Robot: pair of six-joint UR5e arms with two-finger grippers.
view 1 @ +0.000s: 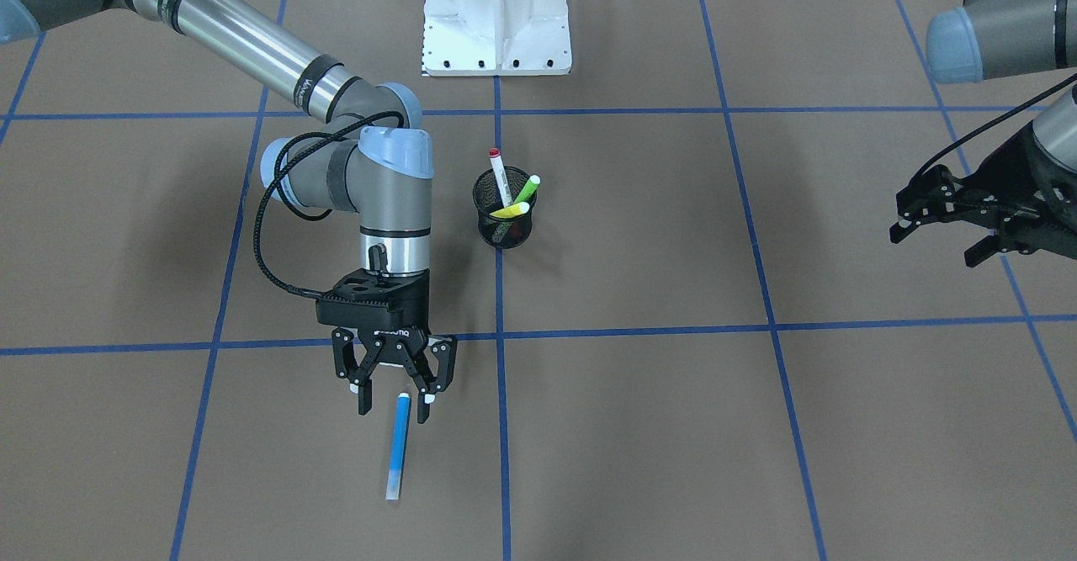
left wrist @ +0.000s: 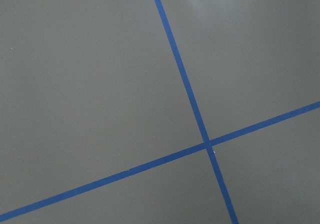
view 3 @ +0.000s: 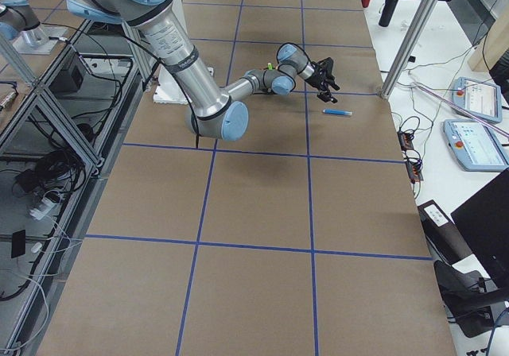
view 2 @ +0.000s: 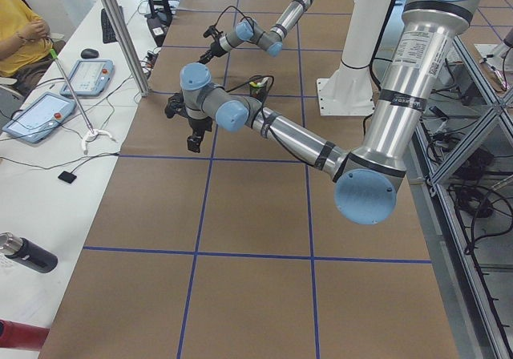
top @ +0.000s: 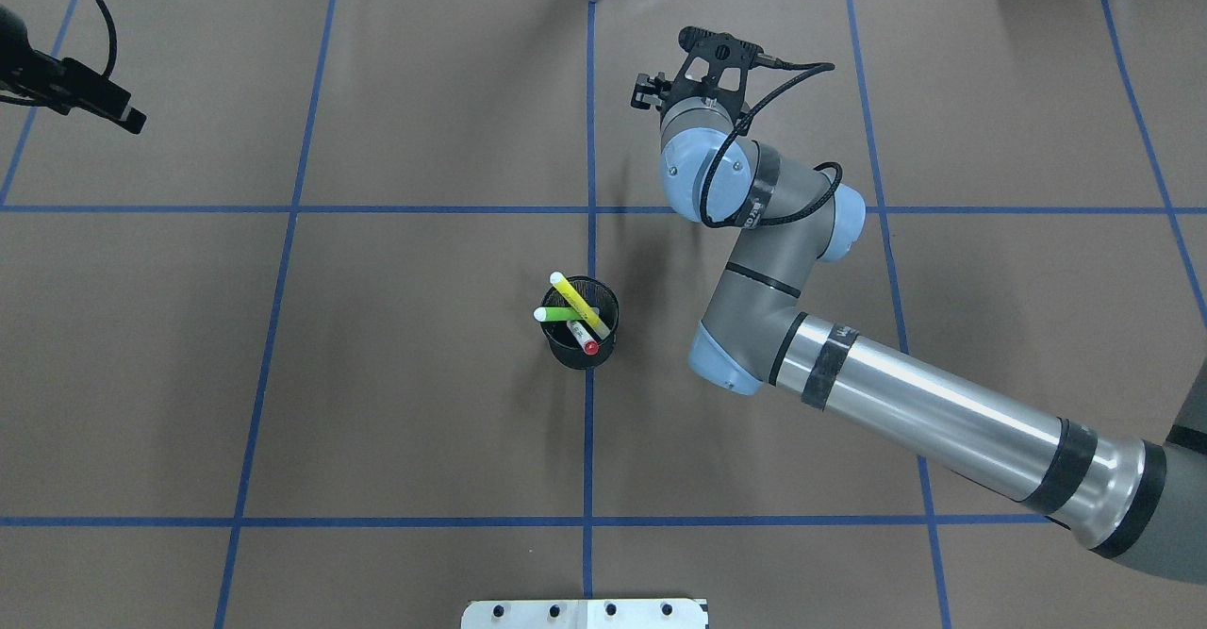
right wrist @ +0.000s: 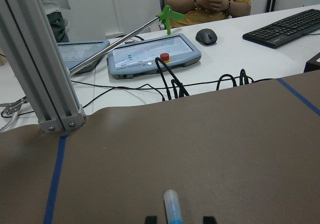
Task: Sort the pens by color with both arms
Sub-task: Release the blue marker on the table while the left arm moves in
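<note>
Toward the operators' edge of the table, on the robot's right half, the blue pen lies flat on the brown paper, free of any grip. The right pincer hangs over the end of the pen nearer the robot, jaws apart. The right wrist view shows the other end beyond the two fingertips, and the right side view suggests the pincer is clear of the surface rather than down on the pen. Near the middle of the table stands the black mesh cup. It holds the red-capped white pen, the green pen and the yellow pen, all leaning. The left pincer hovers toward the table end on the robot's left, jaws apart and empty, well away from the cup.

Judgement: one colour is set out and three are not yet sorted. The step in hand looks like the blue pen's placement, though a re-grasp cannot be ruled out. The next move calls for an arm to reach the cup, close on one protruding pen top only, and lift along its lean. The risk is dragging a neighbouring pen or tipping the light cup.
</note>
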